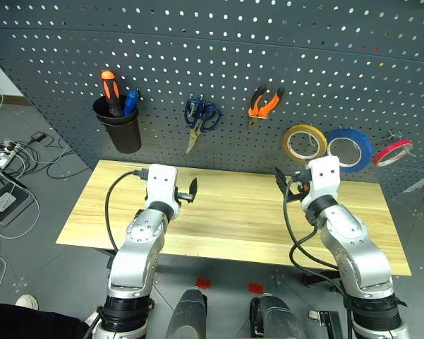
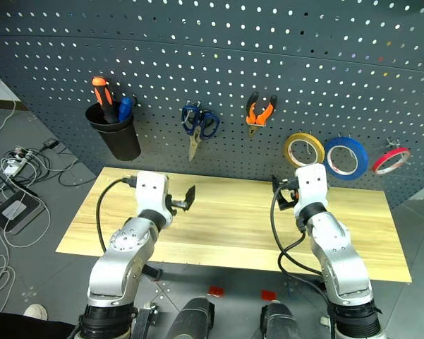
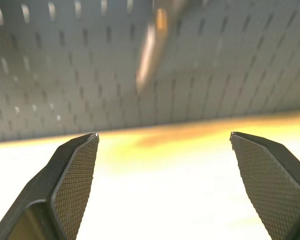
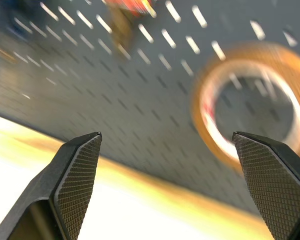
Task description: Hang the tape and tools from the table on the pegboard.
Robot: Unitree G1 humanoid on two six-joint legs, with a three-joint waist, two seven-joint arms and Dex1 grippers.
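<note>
Tape (image 1: 304,142), scissors (image 1: 200,119) and pliers (image 1: 264,103) all hang on the pegboard (image 1: 268,49); both pincers, left (image 1: 191,191) and right (image 1: 282,181), gape wide and empty above the desk (image 1: 233,219).

Silver-grey arms, black cables, black knurled fingers (image 3: 75,185).

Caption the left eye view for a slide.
Tape, scissors and pliers hang on the pegboard; both grippers open.

Tape and tools hung on the pegboard (image 1: 219,63), table (image 1: 233,219) bare.
Blue-handled scissors (image 1: 200,119) hang blades down mid-board; orange-and-black pliers (image 1: 264,104) just right; yellow-tan tape (image 1: 304,143) low right; orange-handled screwdriver (image 1: 110,92) stands upright, left.
</note>
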